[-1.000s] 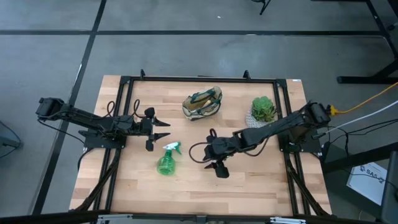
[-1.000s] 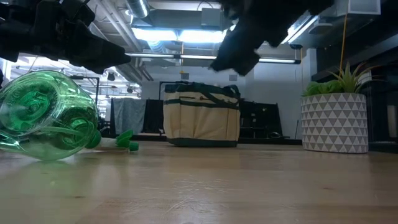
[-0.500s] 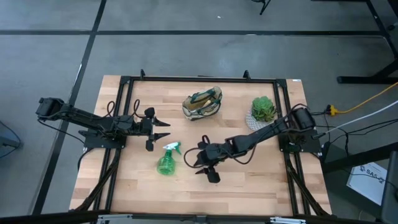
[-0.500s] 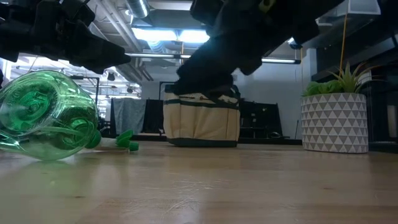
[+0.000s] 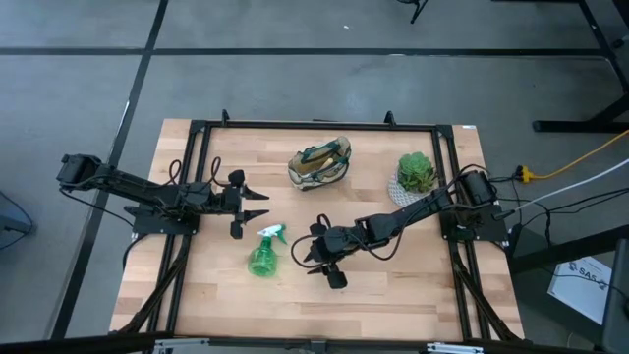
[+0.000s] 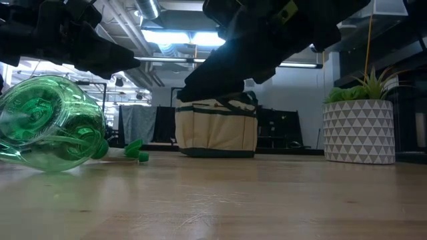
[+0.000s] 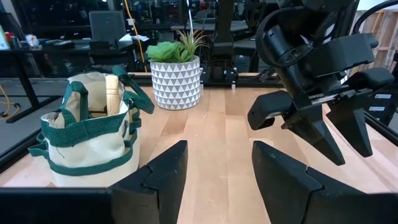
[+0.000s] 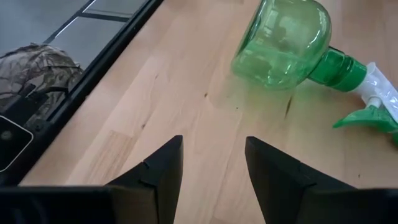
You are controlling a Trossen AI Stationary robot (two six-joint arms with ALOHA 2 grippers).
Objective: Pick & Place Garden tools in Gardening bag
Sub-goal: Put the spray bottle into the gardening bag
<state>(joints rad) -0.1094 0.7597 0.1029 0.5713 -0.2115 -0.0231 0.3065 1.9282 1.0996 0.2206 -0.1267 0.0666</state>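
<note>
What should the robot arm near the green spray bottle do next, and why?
Probably draw the right gripper back from the spray bottle, toward the right side of the table, leaving the bottle where it lies. The bottle lies on its side on the table, not in the bag yet, and the gripper is beside it, holding nothing.

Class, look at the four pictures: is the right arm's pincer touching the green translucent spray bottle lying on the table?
Apart. In the right wrist view, bare wood lies between the open right pincer and the green translucent spray bottle.
</note>
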